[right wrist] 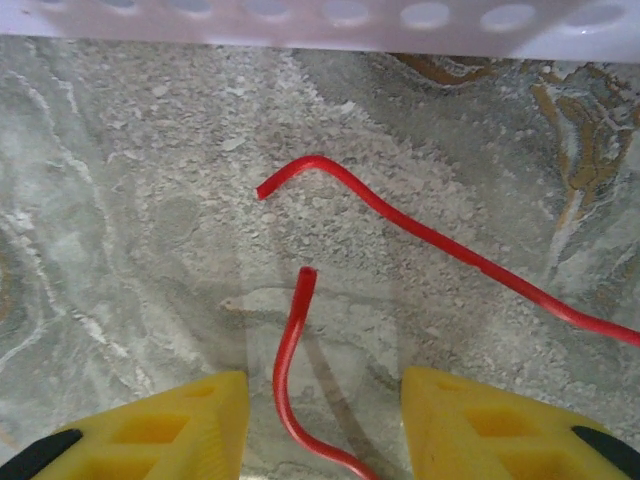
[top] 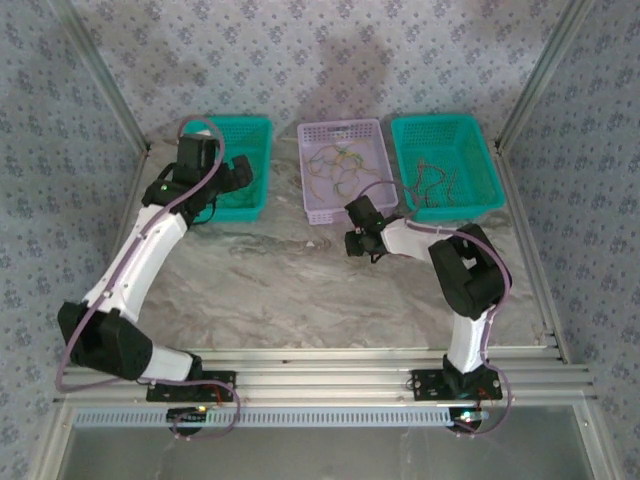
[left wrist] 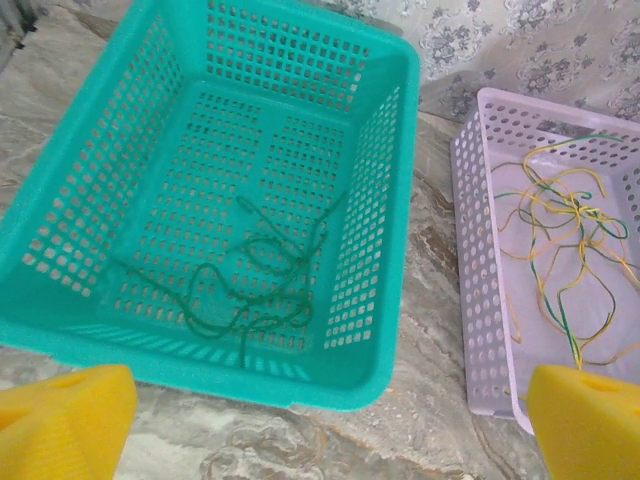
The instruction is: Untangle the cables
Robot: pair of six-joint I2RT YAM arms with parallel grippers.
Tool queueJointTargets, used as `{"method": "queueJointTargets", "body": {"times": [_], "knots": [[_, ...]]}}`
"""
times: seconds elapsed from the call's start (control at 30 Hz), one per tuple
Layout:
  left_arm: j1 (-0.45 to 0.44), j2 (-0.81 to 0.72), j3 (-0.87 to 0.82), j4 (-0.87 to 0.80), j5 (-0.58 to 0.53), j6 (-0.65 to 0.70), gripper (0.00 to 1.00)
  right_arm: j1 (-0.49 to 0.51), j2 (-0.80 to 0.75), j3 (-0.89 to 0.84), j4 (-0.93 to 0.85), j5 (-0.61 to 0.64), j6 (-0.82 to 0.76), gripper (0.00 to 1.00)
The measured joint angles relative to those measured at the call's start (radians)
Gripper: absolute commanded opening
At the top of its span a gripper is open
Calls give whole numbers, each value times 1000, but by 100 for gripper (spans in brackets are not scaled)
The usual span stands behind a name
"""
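Observation:
A tangle of yellow and green cables (top: pixel 338 165) lies in the lilac basket (top: pixel 372 128); the left wrist view has the same cables (left wrist: pixel 565 225) at its right. Green cables lie curled on the floor of the left teal basket (left wrist: pixel 395 200). My left gripper (left wrist: pixel 320 445) hovers over that basket's near edge, open wide and empty. A red cable (right wrist: pixel 288 360) rests on the table, one end running up between the fingers of my right gripper (right wrist: pixel 325 425). Those jaws stand apart, touching nothing. Another red strand (right wrist: pixel 450 250) crosses ahead of them.
The right teal basket (top: pixel 480 135) holds several reddish cables (top: pixel 430 185). The lilac basket's near rim (right wrist: pixel 320 18) is just ahead of my right gripper (top: pixel 355 243). Metal frame posts and patterned walls close in the marble table (top: pixel 300 290).

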Motion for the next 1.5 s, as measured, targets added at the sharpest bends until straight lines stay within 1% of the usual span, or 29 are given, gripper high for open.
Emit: {"method": "queueJointTargets", "body": {"times": [0.1, 0.3, 0.47, 0.57, 0.63, 0.77, 0.97, 1.1, 1.23, 1.5], "knots": [[0, -50, -21, 0, -14, 5, 100, 0, 1, 3, 6, 1, 1, 32], [0, -119, -77, 5, -45, 7, 100, 2, 3, 3, 9, 2, 3, 24], [0, -130, -105, 7, -61, 14, 100, 5, 8, 3, 12, 9, 3, 20], [0, -131, -111, 13, -68, 18, 100, 8, 8, 3, 12, 22, 1, 13], [0, -132, -118, 17, -69, 21, 100, 9, 8, 3, 14, 29, 0, 9], [-1, -133, -134, 19, -76, 24, 100, 16, 8, 3, 18, 32, -3, 0], [-1, -145, -150, 26, -90, 29, 100, 18, 4, -3, 25, 35, -3, 0], [0, -155, -150, 32, -94, 32, 100, 23, -41, -37, 15, 35, -3, 0], [-1, -163, -150, 38, -94, 32, 100, 36, -151, -73, -16, 36, -3, 0], [-1, -175, -152, 39, -93, 32, 100, 77, -428, -84, -82, 55, 3, 0]]}}
